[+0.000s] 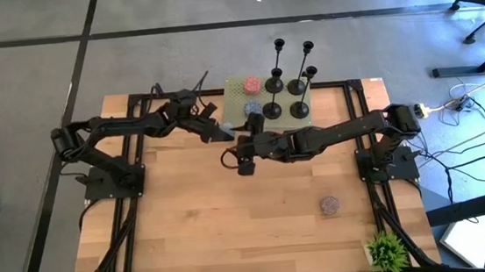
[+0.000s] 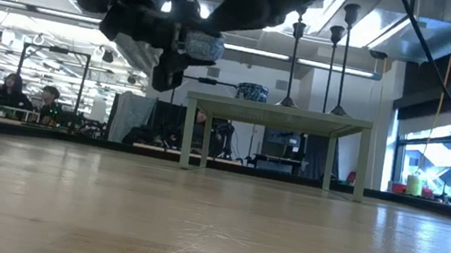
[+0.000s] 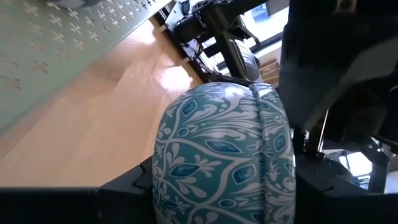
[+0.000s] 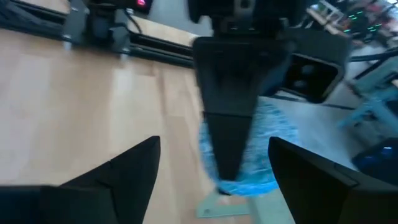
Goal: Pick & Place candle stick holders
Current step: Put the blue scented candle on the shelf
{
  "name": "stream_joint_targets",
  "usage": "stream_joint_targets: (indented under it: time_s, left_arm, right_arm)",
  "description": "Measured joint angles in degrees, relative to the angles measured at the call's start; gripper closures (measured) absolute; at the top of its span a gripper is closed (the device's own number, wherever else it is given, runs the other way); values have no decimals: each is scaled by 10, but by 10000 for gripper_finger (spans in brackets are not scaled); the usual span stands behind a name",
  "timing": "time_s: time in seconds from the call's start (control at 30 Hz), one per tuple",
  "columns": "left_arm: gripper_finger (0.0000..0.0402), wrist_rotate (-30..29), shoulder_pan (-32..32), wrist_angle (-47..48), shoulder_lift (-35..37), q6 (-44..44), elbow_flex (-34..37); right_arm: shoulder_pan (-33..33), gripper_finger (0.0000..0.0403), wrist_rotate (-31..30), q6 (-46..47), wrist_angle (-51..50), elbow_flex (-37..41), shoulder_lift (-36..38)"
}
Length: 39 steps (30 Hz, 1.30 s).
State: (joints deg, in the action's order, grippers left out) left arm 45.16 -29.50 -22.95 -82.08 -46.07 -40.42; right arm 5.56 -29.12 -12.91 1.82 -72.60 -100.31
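The step in hand looks like a mid-air handover: the left gripper (image 1: 215, 129) grips a blue-patterned round piece (image 3: 224, 155), and the right gripper (image 4: 211, 149), fingers open, should centre before closing. The candle stick holders (image 1: 298, 109) stand untouched, well beyond both, on the pale stand (image 1: 237, 97) at the tabletop's far edge.

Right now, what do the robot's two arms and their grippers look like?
Both arms are dark, jointed and slim, bolted to black base plates at the table's sides. The left gripper and right gripper have flat, black, tapered fingers. Black cables trail from both bases.
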Motion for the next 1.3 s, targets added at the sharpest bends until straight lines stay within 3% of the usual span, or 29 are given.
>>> stream_joint_targets:
  time_s: [0.13, 0.4, 0.87, 1.3]
  left_arm:
    - [201, -11, 9, 0, 0, -3, 0]
    - [201, -39, 25, -46, 0, -45, 1]
    - [201, -30, 37, -60, 0, -49, 1]
    - [201, -43, 43, -59, 0, -45, 0]
  right_arm:
    - [0, 102, -29, -12, 3, 0, 0]
    - [-8, 102, -20, -28, 12, 0, 0]
    - [2, 102, -59, -99, 35, 0, 0]
    - [-10, 102, -64, -60, 27, 0, 0]
